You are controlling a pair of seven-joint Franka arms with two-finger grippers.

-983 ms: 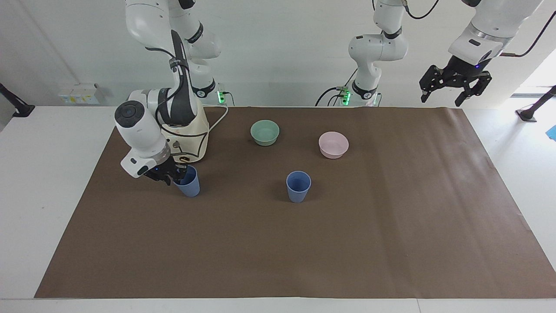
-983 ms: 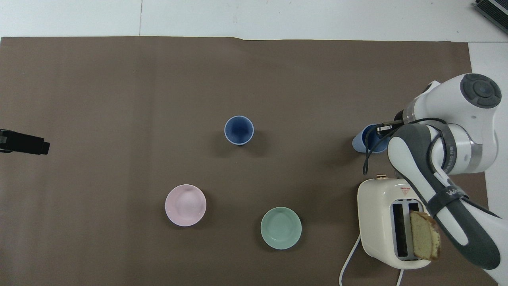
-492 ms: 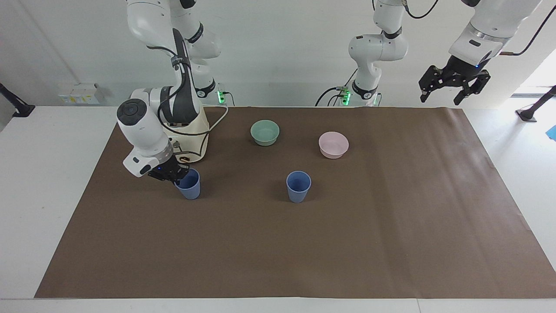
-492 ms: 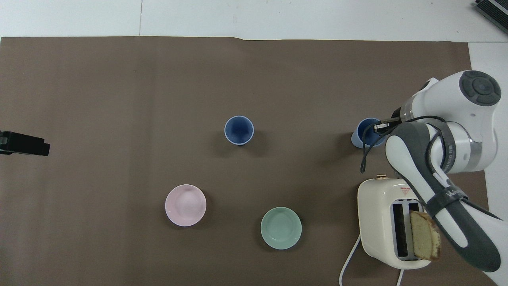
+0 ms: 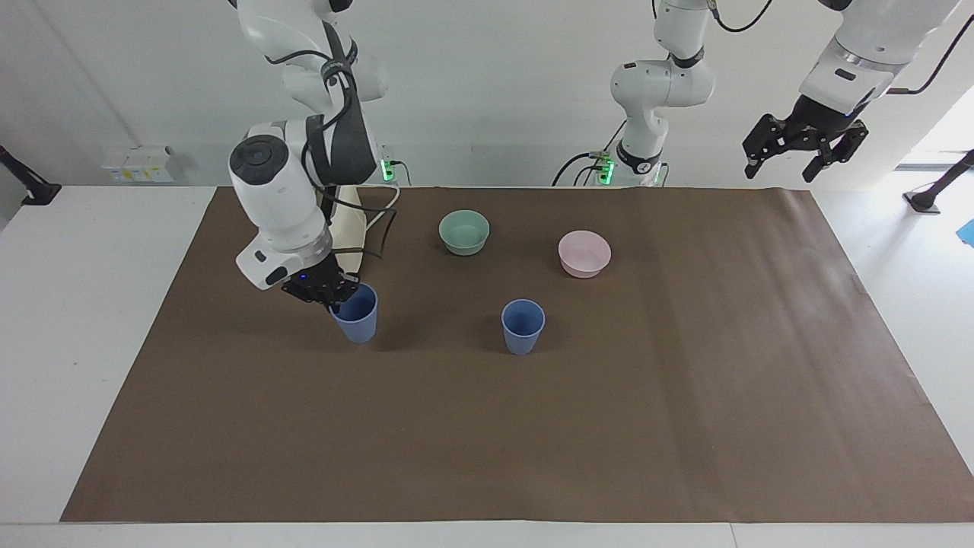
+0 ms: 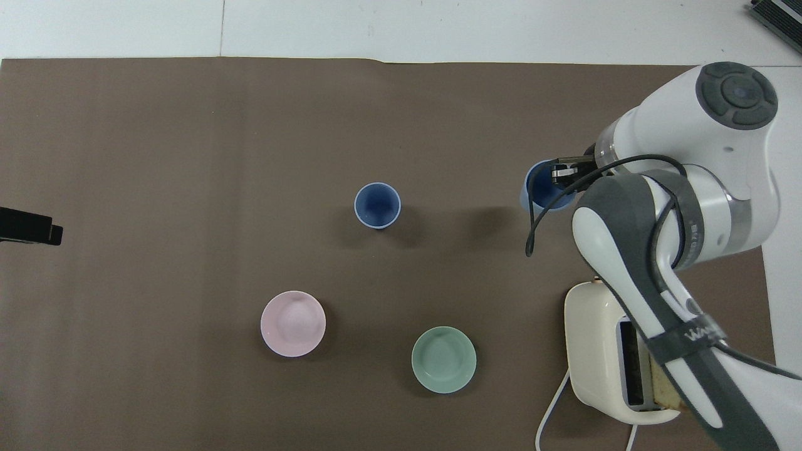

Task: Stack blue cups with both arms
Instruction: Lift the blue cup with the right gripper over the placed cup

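One blue cup point(image 5: 523, 326) stands upright in the middle of the brown mat; it also shows in the overhead view point(image 6: 376, 204). My right gripper point(image 5: 332, 293) is shut on the rim of the second blue cup point(image 5: 358, 321) and holds it upright, well above the mat, in front of the toaster. In the overhead view this cup point(image 6: 540, 188) sits at the right gripper point(image 6: 565, 173), and its shadow lies apart from it. My left gripper point(image 5: 805, 148) is open and empty, raised high over the left arm's end of the table, and waits; its tip shows in the overhead view point(image 6: 34, 227).
A mint-green bowl point(image 5: 464, 230) point(image 6: 443, 359) and a pink bowl point(image 5: 584, 253) point(image 6: 292, 323) stand nearer to the robots than the standing cup. A cream toaster point(image 6: 592, 347) with a bread slice stands at the right arm's end, mostly hidden by the right arm.
My right gripper has carried its blue cup up off the mat and toward the standing cup. The left gripper has shifted slightly, still raised.
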